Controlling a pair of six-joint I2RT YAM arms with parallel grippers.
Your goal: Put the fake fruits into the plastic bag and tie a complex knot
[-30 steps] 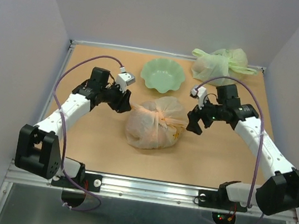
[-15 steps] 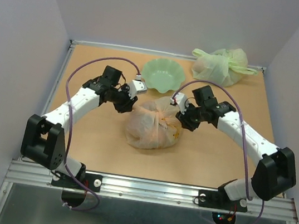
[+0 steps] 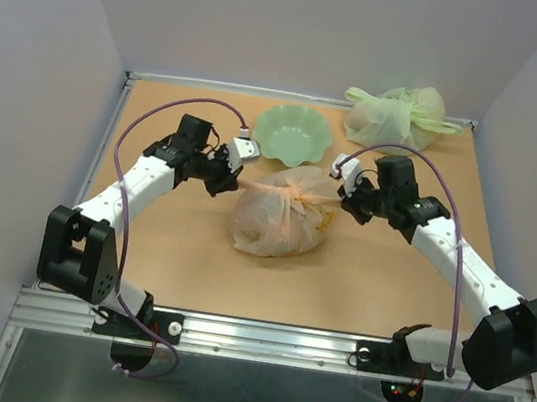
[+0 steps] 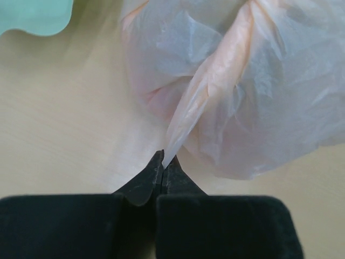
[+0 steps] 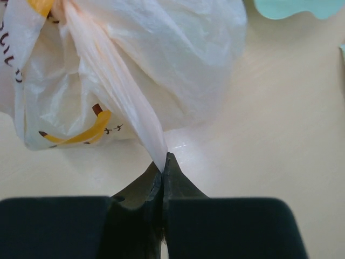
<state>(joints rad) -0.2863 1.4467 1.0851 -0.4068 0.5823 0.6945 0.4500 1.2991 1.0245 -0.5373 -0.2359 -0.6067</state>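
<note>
The left gripper (image 4: 163, 162) had its fingers clenched on the left handle strip (image 4: 207, 102) of the plastic bag (image 3: 280, 225), which sat bunched shut in the middle of the table (image 3: 159, 256). The fake fruits inside were hard to make out; only a faint pinkish shape (image 5: 81, 134) showed through the film. Behind the bag lay a pale green scalloped bowl (image 3: 294, 134), cut off in both wrist views. The right gripper (image 5: 163, 162) pinched the right handle strip (image 5: 116, 91). A green knotted bag (image 3: 394, 117) lay at the far right corner.
</note>
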